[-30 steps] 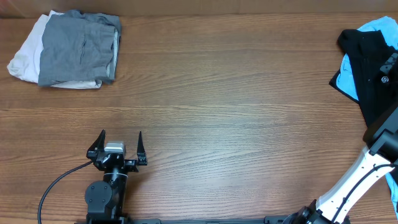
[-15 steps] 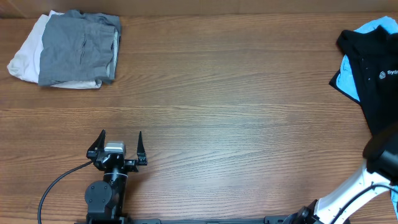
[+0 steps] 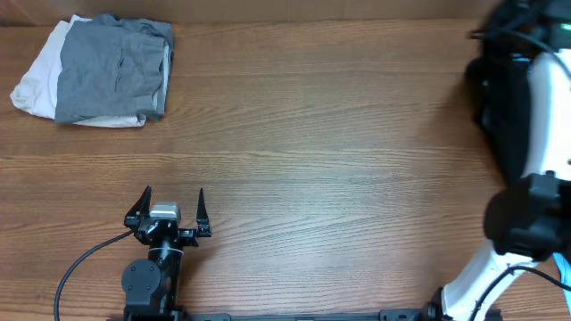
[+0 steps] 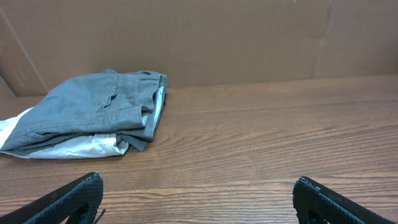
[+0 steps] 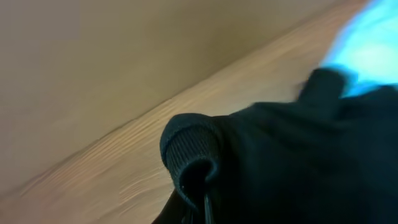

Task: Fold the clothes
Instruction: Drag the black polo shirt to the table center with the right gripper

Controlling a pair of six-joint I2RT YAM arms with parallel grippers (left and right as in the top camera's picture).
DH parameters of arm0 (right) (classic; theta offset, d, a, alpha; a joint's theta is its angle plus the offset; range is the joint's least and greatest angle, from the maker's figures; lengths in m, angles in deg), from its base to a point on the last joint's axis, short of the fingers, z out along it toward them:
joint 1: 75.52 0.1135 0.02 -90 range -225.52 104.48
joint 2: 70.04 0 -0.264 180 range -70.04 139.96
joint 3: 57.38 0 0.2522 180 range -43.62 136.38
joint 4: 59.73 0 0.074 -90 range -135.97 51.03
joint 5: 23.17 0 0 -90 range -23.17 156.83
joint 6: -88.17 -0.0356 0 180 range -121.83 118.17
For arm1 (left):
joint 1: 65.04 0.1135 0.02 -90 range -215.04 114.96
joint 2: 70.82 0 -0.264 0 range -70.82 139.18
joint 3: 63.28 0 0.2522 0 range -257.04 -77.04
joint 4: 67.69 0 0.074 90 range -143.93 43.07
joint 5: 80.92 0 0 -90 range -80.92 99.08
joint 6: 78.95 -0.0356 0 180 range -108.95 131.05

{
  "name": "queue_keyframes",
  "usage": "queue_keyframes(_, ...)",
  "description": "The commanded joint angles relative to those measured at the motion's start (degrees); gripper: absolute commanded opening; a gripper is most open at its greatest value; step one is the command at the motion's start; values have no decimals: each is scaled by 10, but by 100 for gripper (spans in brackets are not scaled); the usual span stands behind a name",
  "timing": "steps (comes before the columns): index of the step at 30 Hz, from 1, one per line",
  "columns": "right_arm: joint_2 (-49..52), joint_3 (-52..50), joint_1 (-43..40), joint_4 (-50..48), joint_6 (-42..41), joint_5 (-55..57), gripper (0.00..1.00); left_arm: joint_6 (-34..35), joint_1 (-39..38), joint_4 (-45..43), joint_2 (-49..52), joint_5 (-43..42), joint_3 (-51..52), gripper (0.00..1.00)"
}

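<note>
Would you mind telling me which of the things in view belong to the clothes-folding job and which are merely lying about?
Job in hand:
grey garment
white garment under it
black shirt
light blue garment

Just there:
left arm's cable
brown board behind the table

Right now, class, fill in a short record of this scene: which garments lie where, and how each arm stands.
Left pile: grey garment folded on top of white garment, far left corner of the table
Right pile: black shirt, light blue garment showing behind it; view blurred
Left gripper: open, empty, apart from all the clothes
Right arm: stretched over the right pile; gripper shut on the black shirt
</note>
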Motion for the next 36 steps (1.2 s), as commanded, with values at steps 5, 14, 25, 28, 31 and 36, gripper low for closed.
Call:
queue_keyframes(5, -10, 12, 214, -29, -29, -39, 4, -11, -3, 0, -5, -5, 2, 100)
queue_keyframes(14, 14, 10, 429, -73, -50, -41, 11, -11, -3, 0, -5, -5, 2, 100)
queue_keyframes(25, -7, 11, 479, -47, -41, 29, 84, -11, -3, 0, -5, -5, 2, 100)
queue_keyframes(28, -49, 11, 438, -1, -41, 45, 88, -11, -3, 0, -5, -5, 2, 100)
queue_keyframes(31, -91, 11, 379, 57, -41, 45, 98, -11, -3, 0, -5, -5, 2, 100)
queue_keyframes(36, -131, 11, 282, 161, -4, 45, 100, -11, -3, 0, -5, -5, 2, 100)
